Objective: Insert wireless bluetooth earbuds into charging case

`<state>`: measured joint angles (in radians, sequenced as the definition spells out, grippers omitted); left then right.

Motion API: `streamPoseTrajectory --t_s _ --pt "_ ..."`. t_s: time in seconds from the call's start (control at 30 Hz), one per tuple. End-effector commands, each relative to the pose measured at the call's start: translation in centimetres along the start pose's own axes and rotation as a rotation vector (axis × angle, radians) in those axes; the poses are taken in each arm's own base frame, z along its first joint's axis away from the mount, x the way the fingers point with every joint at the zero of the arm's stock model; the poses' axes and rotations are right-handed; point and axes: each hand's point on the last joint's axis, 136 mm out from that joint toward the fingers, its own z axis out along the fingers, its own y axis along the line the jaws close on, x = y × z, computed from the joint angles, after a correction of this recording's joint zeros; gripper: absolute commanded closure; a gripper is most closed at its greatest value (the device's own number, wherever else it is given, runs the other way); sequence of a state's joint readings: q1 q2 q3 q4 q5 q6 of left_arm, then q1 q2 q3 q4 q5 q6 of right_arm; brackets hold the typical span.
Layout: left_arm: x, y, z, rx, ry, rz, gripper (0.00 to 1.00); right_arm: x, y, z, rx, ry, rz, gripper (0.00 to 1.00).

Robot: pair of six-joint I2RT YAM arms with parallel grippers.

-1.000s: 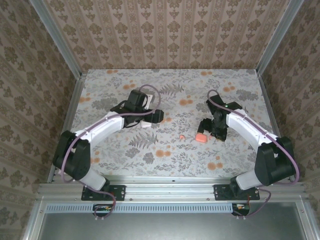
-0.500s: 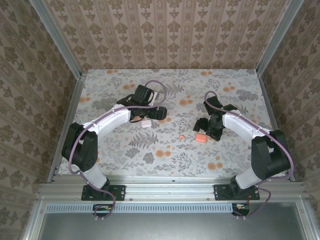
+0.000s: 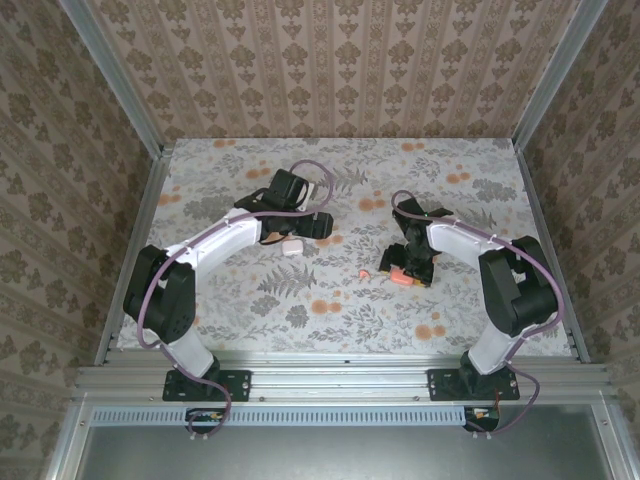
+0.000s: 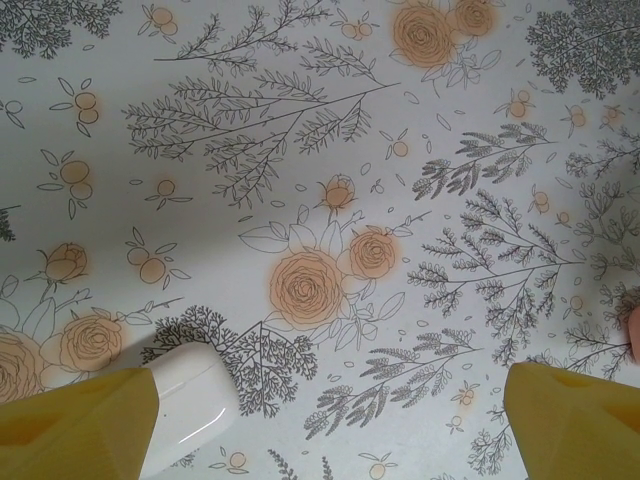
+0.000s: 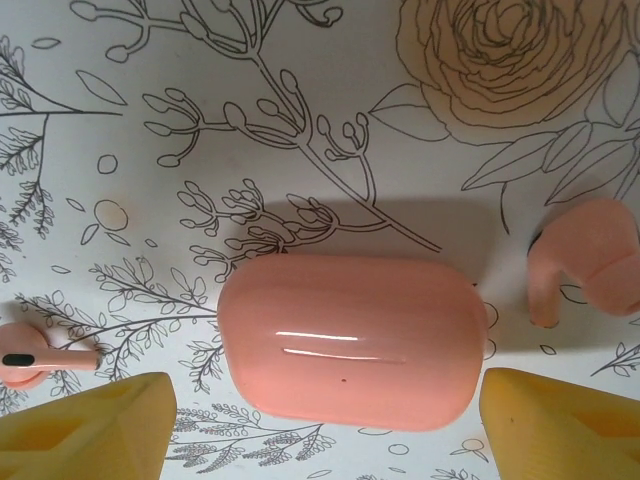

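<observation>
Right gripper (image 5: 325,428) is spread wide astride the pink case (image 5: 350,340), not gripping it; its wrist view catches a pink earbud (image 5: 40,365) on each side, the top view just one, left of the case; farther left, left gripper (image 4: 325,420) is wide too, white case (image 4: 190,405) beside one finger.

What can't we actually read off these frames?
White case: left wrist view, lower-left part behind a yellow finger and the bottom edge.
Coral earbuds: right wrist view, each cut by a side edge.
Coral sliver: left wrist view, cut by right edge; unidentifiable.
Coral case: top view, too small to see its lid seam.
</observation>
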<state>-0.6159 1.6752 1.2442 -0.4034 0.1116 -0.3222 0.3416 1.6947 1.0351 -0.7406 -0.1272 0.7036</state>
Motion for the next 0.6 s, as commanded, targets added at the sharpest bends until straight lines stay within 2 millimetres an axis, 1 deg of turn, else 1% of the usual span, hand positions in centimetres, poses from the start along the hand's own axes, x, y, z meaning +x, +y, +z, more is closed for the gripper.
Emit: streamPoseTrajectory --t_s 0.0,0.13,0.23,0.3,0.47,0.57 --pt "-0.5 -0.6 -0.8 0.011 -0.038 -0.014 0.1 0.0 -1.1 0.0 0.069 -0.009 -0.034 0.19" --pt "-0.6 -0.9 -0.7 0.019 -0.048 -0.01 0.1 -0.6 -1.5 -0.1 0.103 -0.035 -0.054 0.22" --pt "-0.6 -0.9 -0.7 0.017 -0.05 -0.004 0.1 -1.1 -1.3 -0.2 0.106 -0.048 -0.066 0.25" --pt "-0.4 -0.8 -0.7 0.014 -0.047 -0.001 0.1 -1.1 -1.1 0.0 0.107 -0.042 -0.073 0.25" --pt "0.0 -0.5 -0.7 0.005 -0.042 0.007 0.09 -0.4 -0.8 0.8 0.14 -0.004 -0.104 0.25" --pt "0.6 -0.3 -0.7 0.0 -0.037 0.005 0.09 0.1 -0.9 1.2 0.187 0.015 -0.136 0.25"
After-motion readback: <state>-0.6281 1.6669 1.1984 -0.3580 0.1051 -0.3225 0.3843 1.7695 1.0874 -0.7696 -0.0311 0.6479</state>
